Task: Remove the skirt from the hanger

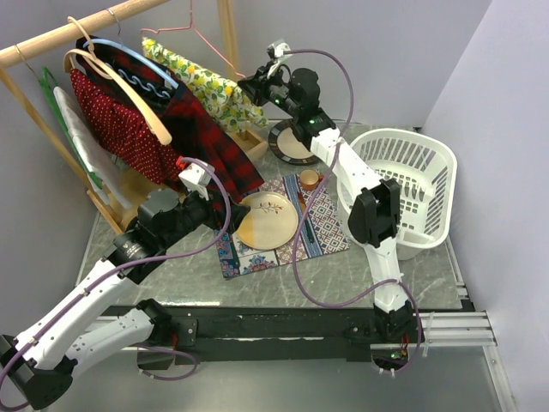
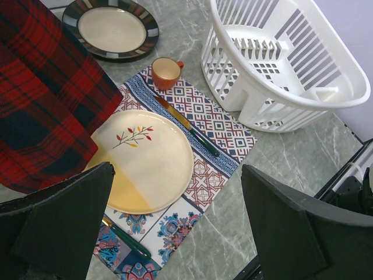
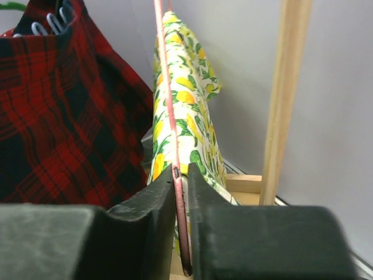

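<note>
The right gripper (image 3: 180, 175) pinches the hanger (image 3: 165, 87). The skirt (image 3: 195, 108) hangs just behind it, with plaid cloth (image 3: 64, 116) left and a post (image 3: 285, 93) right.

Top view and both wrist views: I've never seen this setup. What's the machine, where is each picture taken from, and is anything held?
Two robot arms are bolted at the table's near edge. One picture looks down from above and behind them; the others come from cameras on each wrist. On the table lie a placemat with a cream plate and an orange cup, a striped plate and a white basket. Clothes hang on a wooden rail. The left gripper is open and empty. The right gripper pinches the pink hanger carrying the lemon-print skirt.
</note>
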### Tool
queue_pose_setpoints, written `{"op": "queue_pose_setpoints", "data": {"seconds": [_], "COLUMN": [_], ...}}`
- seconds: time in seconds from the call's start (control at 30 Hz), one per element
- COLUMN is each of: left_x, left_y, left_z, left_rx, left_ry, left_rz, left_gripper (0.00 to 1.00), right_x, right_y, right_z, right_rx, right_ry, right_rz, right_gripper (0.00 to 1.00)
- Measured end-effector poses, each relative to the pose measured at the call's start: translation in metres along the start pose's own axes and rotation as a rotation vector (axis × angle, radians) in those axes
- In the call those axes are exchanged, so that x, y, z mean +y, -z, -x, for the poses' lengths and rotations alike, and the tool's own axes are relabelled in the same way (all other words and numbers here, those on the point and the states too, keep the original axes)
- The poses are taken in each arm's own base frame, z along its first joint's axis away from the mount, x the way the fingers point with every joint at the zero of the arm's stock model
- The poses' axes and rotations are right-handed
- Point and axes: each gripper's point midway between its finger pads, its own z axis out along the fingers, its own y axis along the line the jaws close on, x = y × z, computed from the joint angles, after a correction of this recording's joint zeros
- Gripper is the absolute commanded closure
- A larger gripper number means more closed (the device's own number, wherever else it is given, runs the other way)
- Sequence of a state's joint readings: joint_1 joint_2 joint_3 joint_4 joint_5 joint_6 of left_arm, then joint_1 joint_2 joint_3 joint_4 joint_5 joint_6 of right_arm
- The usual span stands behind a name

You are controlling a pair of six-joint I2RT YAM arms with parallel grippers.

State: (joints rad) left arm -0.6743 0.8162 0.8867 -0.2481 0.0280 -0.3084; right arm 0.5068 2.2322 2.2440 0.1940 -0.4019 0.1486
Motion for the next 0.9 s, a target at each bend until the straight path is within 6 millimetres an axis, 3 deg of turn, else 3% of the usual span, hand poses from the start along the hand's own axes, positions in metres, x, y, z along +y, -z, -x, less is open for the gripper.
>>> {"op": "queue_pose_setpoints", "data": {"seconds": [0.33,0.7,0.9], "left_x": [0.0,0.001,0.002], "left_y": [0.0,0.0,0.0], "left_z": [0.0,0.0,0.0], "left_rx": [0.0,0.0,-0.002], "left_ry": [0.0,0.0,-0.001], "left_rz": [0.0,0.004,0.009], "left_gripper": [0.03,0.03,0.03], "right_x": [0.014,0.029,0.036], "right_y": [-0.005,-0.007,-0.002], "right_z": [0.001,0.018,0.039], "right_rx": [-0.01,-0.063,-0.112], "right_ry": [0.033,0.057,0.071], "right_rz": [0.011,0.01,0.013], "right_gripper": [1.0,1.0,1.0]}}
